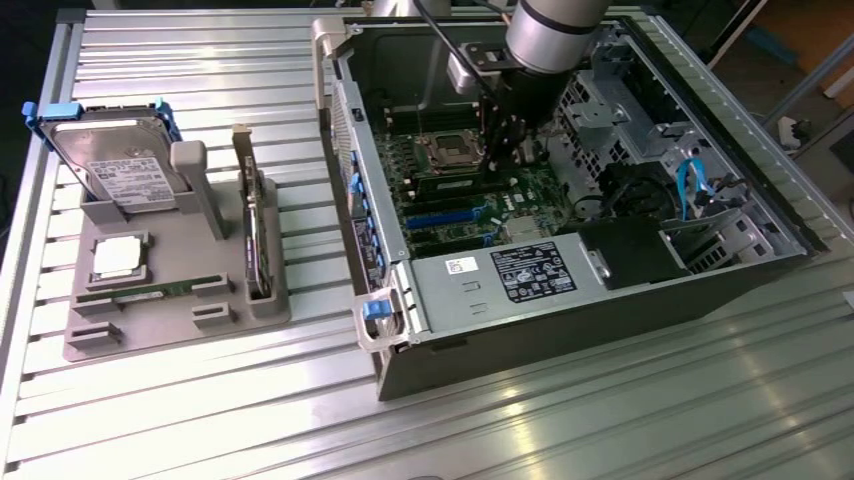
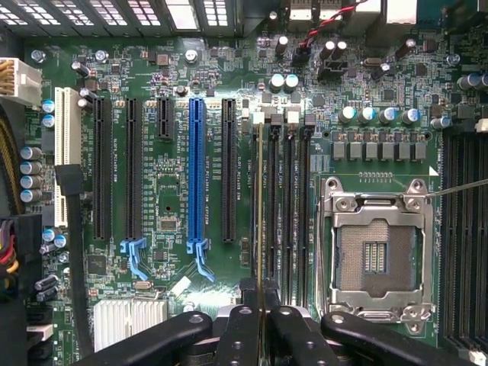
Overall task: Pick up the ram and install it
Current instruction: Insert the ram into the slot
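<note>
- The gripper (image 2: pixel 263 309) has two black, matte, rounded fingers (image 2: pixel 242 332) drawn narrow, pinching the ram (image 2: pixel 262 213) between them.
- In the exterior view the gripper (image 1: pixel 499 160) hangs from a smooth silver arm (image 1: pixel 547 30), reaching down into the open computer case (image 1: pixel 350 180) over the middle of the motherboard (image 1: pixel 467 205).
- The ram shows edge-on as a thin, straight, pale strip. It lies along the first of the long black memory slots (image 2: pixel 290 206), the one farthest from the CPU socket (image 2: pixel 374 255). I cannot tell whether it is pressed fully home.
- The socket is a square steel frame, shiny, with a bare grid of contacts inside.
- The motherboard (image 2: pixel 168 152) is glossy green, studded with round silver-topped capacitors. Long black expansion slots and one blue slot (image 2: pixel 196 175) run parallel to the ram; a finned silver heat sink (image 2: pixel 130 314) sits near the board's edge.
- The case lies on a ribbed metal worktop (image 1: pixel 561 420).
- Towards the worktop's edge at the exterior view's left stands a grey plastic holder (image 1: pixel 147 335), well apart from the case, carrying a boxy silver hard drive (image 1: pixel 120 170) and a dark card (image 1: pixel 250 220) on edge.
</note>
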Robot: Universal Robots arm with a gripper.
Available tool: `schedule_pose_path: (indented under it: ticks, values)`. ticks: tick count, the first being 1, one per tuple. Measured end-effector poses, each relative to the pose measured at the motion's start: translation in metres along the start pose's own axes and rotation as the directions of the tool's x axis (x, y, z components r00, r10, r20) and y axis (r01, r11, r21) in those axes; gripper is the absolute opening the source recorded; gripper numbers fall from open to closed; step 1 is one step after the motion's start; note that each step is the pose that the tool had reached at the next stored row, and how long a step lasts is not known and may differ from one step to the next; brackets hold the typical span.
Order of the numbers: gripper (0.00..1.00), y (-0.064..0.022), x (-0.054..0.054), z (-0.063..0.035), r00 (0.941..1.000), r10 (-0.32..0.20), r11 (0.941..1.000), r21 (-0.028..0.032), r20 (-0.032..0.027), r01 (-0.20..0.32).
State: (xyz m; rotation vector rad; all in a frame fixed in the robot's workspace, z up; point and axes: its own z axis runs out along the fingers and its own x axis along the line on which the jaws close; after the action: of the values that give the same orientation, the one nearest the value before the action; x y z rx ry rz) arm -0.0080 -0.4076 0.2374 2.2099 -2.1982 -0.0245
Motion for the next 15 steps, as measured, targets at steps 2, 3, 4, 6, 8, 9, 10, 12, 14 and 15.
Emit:
schedule_pose_path:
  ticks: [2, 3, 4, 6, 8, 9, 10, 12, 14, 15]
  values:
    - [0.12, 0.0, 0.0, -0.0005, 1.0, 0.0, 1.0, 0.0, -0.0005, 0.0]
    - [0.12, 0.0, 0.0, -0.0009, 1.0, 0.0, 1.0, -0.0001, -0.0008, 0.0]
    - [0.12, 0.0001, 0.0001, -0.0014, 1.0, 0.0, 1.0, -0.0002, -0.0009, 0.0]
    - [0.12, 0.0001, 0.0001, -0.0025, 1.0, 0.0, 1.0, -0.0001, -0.0012, 0.0]
    - [0.12, 0.0001, 0.0, -0.0039, 1.0, 0.0, 1.0, -0.0001, -0.0016, 0.0]
    - [0.12, 0.0001, 0.0, -0.0042, 1.0, 0.0, 1.0, 0.0, -0.0016, 0.0]
    - [0.12, 0.0001, 0.0, -0.0042, 1.0, 0.0, 1.0, 0.0001, -0.0015, 0.0]
    - [0.12, 0.0001, 0.0001, -0.0043, 1.0, 0.0, 1.0, 0.0, -0.0016, 0.0]
    - [0.12, 0.0001, 0.0001, -0.0044, 1.0, 0.0, 1.0, 0.0, -0.0018, 0.0]
    - [0.12, 0.0002, 0.0001, -0.0051, 1.0, 0.0, 1.0, -0.0002, -0.0025, 0.0]
